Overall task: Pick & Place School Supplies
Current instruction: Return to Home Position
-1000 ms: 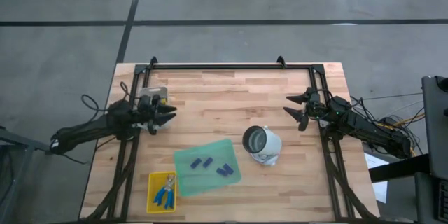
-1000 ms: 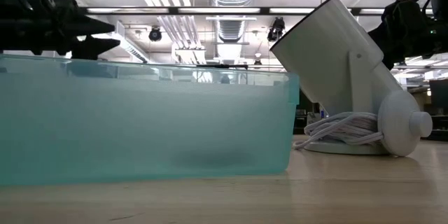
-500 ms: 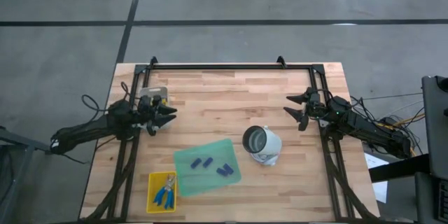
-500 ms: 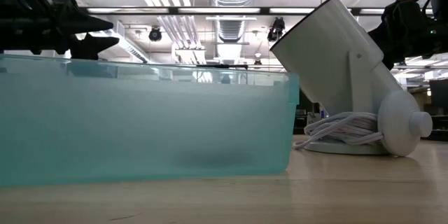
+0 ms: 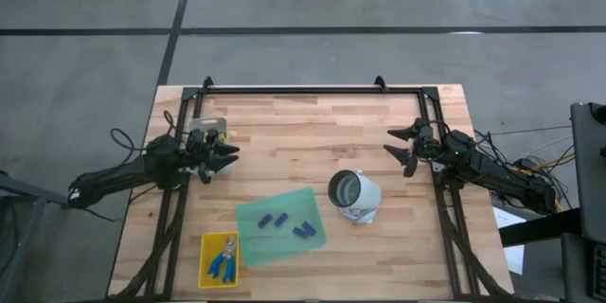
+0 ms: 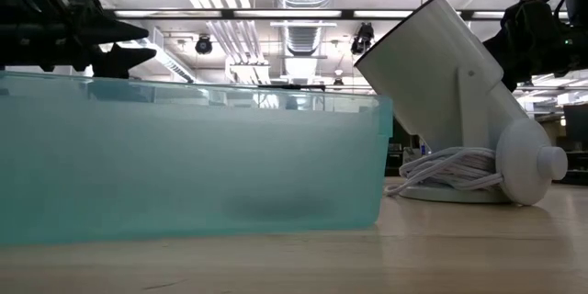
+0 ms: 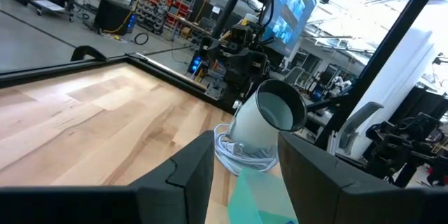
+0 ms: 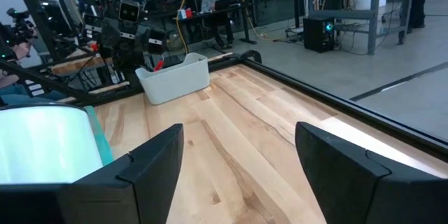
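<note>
two arms wait at opposite sides of the tabletop
high view: left pincer and right pincer both released; purple-blue pieces lie on the green sheet, blue-handled tools in the yellow basket. wrist views: fingers apart.

- The tiny purple-blue oblong pieces in the translucent green tray are too small from above to tell what they are
- The blue-handled metal tools in the yellow mesh basket run together, so their shapes cannot be told apart
- The small pale gray bin is partly covered by the left gripper, and its contents show only in part
- In the low view the tray's frosted wall blurs its contents to a dark smear and runs off the left edge
- The white cone-shaped lamp is cut off by the right wrist picture's edge
</note>
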